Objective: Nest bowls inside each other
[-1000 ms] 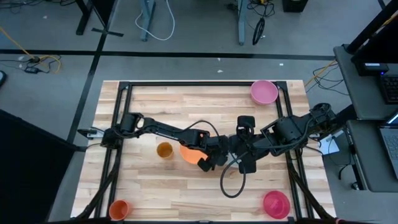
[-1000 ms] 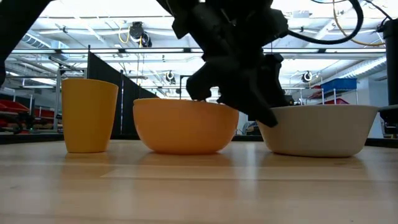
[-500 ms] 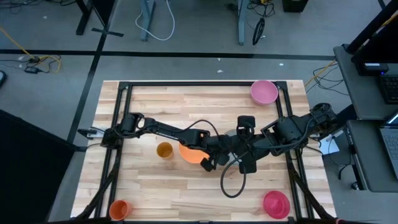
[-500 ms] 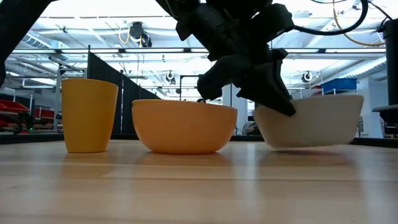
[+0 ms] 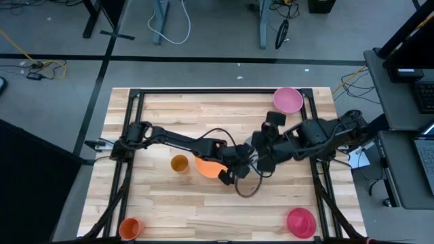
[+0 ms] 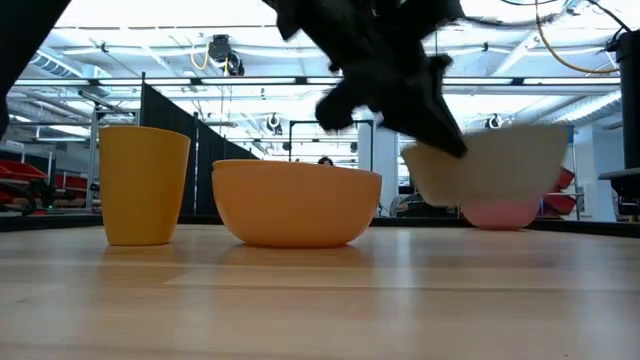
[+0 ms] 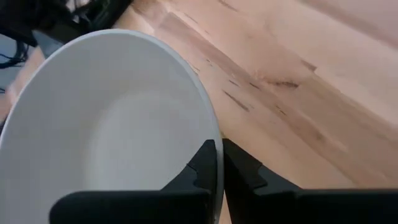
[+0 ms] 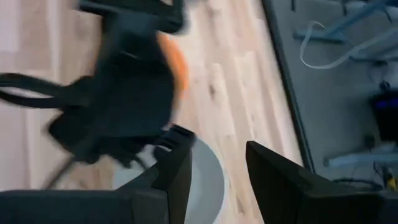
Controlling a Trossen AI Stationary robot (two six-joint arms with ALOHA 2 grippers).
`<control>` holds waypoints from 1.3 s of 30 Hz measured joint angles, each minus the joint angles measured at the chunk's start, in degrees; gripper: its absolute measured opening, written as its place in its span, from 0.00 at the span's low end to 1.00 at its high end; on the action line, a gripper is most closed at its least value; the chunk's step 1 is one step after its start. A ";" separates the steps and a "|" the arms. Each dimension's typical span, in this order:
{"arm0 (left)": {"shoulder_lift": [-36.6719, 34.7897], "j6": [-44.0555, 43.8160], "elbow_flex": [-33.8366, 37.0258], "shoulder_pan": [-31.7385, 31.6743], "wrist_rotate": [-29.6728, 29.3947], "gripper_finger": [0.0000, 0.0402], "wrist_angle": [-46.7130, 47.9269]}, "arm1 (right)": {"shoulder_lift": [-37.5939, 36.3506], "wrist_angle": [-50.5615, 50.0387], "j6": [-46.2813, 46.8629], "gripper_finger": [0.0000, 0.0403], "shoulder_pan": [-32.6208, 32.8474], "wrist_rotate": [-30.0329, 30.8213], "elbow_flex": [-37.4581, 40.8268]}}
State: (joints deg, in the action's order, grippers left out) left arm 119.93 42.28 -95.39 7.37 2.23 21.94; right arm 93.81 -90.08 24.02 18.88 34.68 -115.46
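Note:
The grey bowl hangs above the table beside the orange bowl, with my left gripper shut on its rim. The high view hides it under the arms. The orange bowl rests on its base at the table's middle. A pink bowl sits at the far right and a magenta bowl at the near right. My right gripper hovers open above the grey bowl, touching nothing. My left gripper pinches the grey bowl's rim, one finger inside the bowl and the other outside. The fingers slant down from the table's left, on the side nearest the orange bowl. The bowl is lifted clear of the table, slightly tilted, mouth up.
An amber cup stands just left of the orange bowl, and an orange cup stands at the near left corner. A black cable loop hangs under the arms. A dark frame edges the table.
My left gripper has shut on the grey bowl's rim and risen. The bowl has come off the table, tipping slightly, and now hangs clear. My right gripper has drawn back toward the far edge and turned, still open.

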 joint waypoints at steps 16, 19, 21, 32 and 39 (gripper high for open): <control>-13.40 -8.57 -0.02 7.67 -11.09 0.00 24.72 | -0.77 0.04 -10.05 0.34 -34.10 -4.47 -0.02; -15.64 -10.59 0.00 8.44 -13.52 0.00 28.54 | -0.82 0.22 -11.72 0.34 -40.74 -8.91 0.74; -17.29 -11.91 -0.02 8.92 -14.43 0.00 30.29 | -0.84 0.00 -12.93 0.34 -44.89 -11.60 2.55; -23.72 -16.54 -0.01 11.12 -16.71 0.00 38.52 | -0.71 5.00 -17.45 0.34 -60.46 -20.65 26.94; -25.30 -18.00 -0.02 11.92 -16.69 0.00 39.51 | -0.69 16.48 -21.39 0.34 -64.09 -26.56 40.24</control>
State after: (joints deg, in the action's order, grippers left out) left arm 94.63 24.28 -95.42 19.29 -14.46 61.45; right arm 93.12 -73.60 2.63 -45.21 8.12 -75.21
